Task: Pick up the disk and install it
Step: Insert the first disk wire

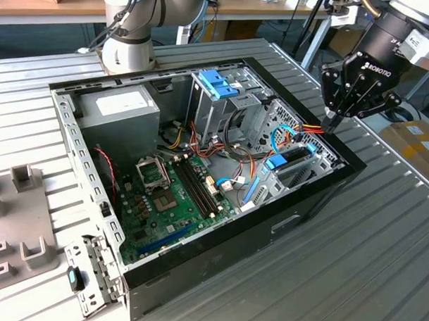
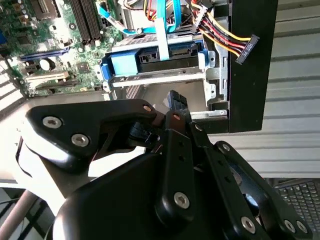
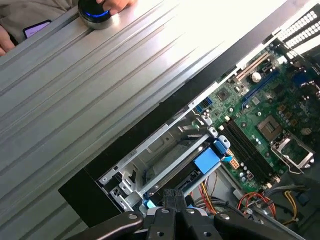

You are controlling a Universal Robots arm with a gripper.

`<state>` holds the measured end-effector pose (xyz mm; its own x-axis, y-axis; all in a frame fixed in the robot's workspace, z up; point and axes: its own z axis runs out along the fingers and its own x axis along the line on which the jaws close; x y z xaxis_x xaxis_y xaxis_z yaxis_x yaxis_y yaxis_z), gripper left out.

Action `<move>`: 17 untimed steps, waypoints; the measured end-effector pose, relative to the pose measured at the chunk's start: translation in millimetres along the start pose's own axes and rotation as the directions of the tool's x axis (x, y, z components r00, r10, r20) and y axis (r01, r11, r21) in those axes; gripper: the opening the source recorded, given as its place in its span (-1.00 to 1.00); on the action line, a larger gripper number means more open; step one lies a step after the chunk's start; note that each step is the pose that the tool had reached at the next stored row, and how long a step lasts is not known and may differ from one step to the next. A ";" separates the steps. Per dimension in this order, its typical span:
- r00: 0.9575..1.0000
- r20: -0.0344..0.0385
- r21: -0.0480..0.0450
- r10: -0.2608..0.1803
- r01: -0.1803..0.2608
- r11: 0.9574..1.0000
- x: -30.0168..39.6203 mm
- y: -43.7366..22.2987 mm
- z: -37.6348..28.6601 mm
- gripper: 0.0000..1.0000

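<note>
At the computer case's (image 1: 304, 206) corner bay: disk (image 2: 160, 54) in its slot, gripper (image 1: 331, 124) just above.
The fingers are pressed together, holding nothing. Seating looks like the step in hand; it calls for a straight push, clear of the loose power plug (image 2: 247, 48) and blue ribbon cable (image 2: 162, 27).

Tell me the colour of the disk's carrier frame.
Blue, edging the disk; clearest in the second wrist view.
</note>
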<state>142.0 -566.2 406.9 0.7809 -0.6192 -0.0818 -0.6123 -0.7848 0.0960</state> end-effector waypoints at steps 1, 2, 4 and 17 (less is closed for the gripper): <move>1.000 -0.002 -0.002 -0.020 0.020 1.000 0.0 0.0 0.0 -0.80; 1.000 -0.003 -0.002 -0.029 0.029 1.000 0.0 0.0 -0.1 -0.80; 1.000 0.000 0.001 -0.030 0.030 1.000 -0.1 0.0 -0.1 -0.80; 0.999 0.019 0.039 -0.034 0.033 0.999 0.0 -0.1 0.8 -0.80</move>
<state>142.0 -566.2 406.1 0.7986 -0.5928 -0.1040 -0.5905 -0.8051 0.0549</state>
